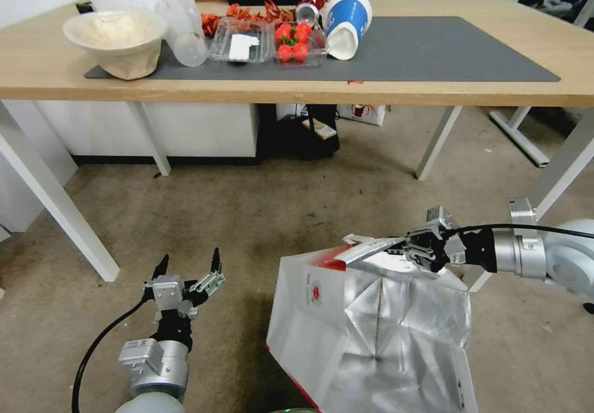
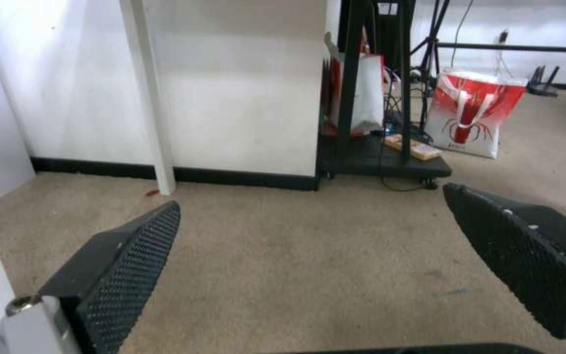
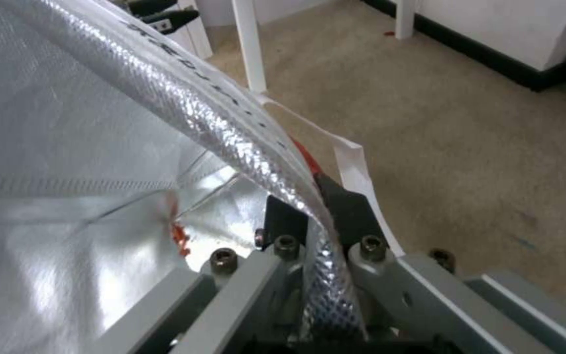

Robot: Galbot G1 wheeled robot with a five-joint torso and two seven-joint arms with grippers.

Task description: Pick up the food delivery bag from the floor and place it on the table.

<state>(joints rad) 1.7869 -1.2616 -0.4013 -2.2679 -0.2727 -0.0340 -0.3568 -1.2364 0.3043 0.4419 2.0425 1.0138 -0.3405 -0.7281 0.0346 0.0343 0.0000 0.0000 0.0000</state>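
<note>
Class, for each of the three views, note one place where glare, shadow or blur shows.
Head view: glare on the food delivery bag foil lining. Left wrist view: glare on the white panel at upper left. Right wrist view: bright reflections inside the bag beside the right gripper.

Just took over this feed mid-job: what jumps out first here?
The food delivery bag, white with silver foil lining, stands open on the floor, and the right gripper is clamped on its top rim. The left gripper hangs open and empty beside the bag, low over the carpet. Beyond them the table is cluttered at its left end: a white bowl, a tray of tomatoes, a tipped paper cup.
</note>
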